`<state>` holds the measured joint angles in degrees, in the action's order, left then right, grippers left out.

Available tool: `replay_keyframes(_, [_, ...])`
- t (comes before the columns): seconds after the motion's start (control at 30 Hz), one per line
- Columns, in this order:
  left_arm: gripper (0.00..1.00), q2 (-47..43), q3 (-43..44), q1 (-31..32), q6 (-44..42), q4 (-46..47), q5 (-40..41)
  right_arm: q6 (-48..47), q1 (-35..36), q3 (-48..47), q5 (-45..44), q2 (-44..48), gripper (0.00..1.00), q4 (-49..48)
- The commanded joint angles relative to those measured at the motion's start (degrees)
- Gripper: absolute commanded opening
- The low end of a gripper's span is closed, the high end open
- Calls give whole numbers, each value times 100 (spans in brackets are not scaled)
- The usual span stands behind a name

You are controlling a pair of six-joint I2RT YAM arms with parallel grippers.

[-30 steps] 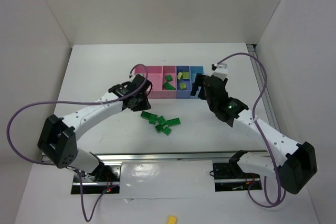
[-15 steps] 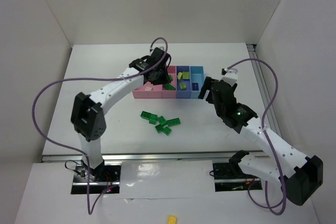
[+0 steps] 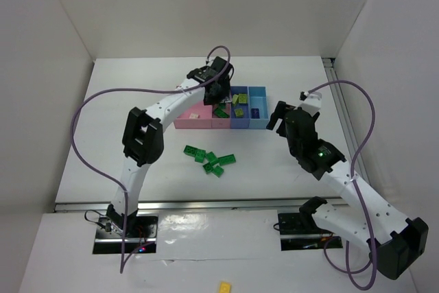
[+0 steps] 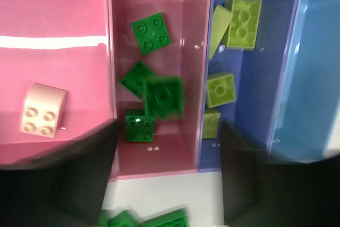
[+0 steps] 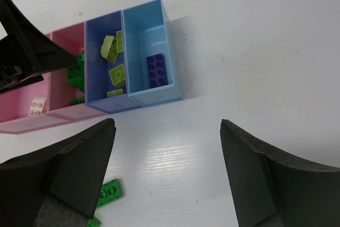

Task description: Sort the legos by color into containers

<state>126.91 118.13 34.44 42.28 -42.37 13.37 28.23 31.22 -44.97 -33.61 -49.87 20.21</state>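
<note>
The left fingers point(image 4: 79, 179) stand apart and hold nothing, above the second pink tray point(image 4: 187, 155). Beyond their gap, a blurred green brick point(image 4: 163, 97) shows in that tray among three sharp green bricks point(image 4: 150, 31). The first pink tray point(image 4: 53, 35), to the left, holds one cream brick point(image 4: 43, 110). The blue tray point(image 4: 268, 78), to the right, holds yellow-green bricks point(image 4: 244, 15). The light blue tray point(image 5: 139, 35), at the right end, holds one purple brick point(image 5: 156, 70). The right fingers point(image 5: 69, 168) are spread wide and empty over the desk point(image 3: 137, 101), right of the trays. Loose green bricks point(image 3: 211, 159) lie clustered on the desk, near of the trays.
</note>
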Motion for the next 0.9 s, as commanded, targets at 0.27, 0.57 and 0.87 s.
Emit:
replay_keyframes(0.27, [95, -991, -131, -16, -1, -122, -229, -317, -37, -188, 1151, -172, 87, 177])
replay_keyframes(0.57, [94, -3030, -1615, -138, -229, -315, 131, -607, 1596, -793, 1217, -1855, 86, -517])
replay_keyframes(0.87, [94, -4701, -3180, -1314, -563, -421, -308, -1635, 2248, -1848, 2067, -3950, 91, -1344])
